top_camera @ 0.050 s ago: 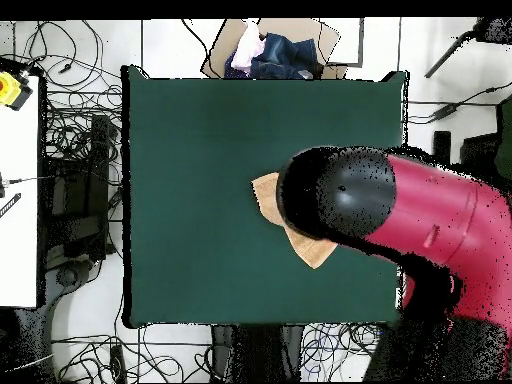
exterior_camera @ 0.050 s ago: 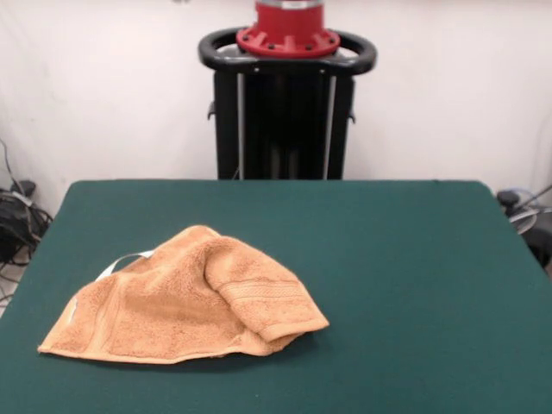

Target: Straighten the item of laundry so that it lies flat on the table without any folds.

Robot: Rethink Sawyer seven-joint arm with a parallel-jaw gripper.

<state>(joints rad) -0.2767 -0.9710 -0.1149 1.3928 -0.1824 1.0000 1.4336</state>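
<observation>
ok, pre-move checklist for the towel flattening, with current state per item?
1. Towel lies flat: not ok, one end is folded over with its border band on top.
2. Towel fully on the table: ok in the front view.
3. Bare table beside the towel for spreading: ok.
4. Gripper position and state: high above the towel; open or closed, cannot tell, neither view shows it.
5. Overhead sight of the towel: not ok, the arm covers most of it; only two corners show.
</observation>
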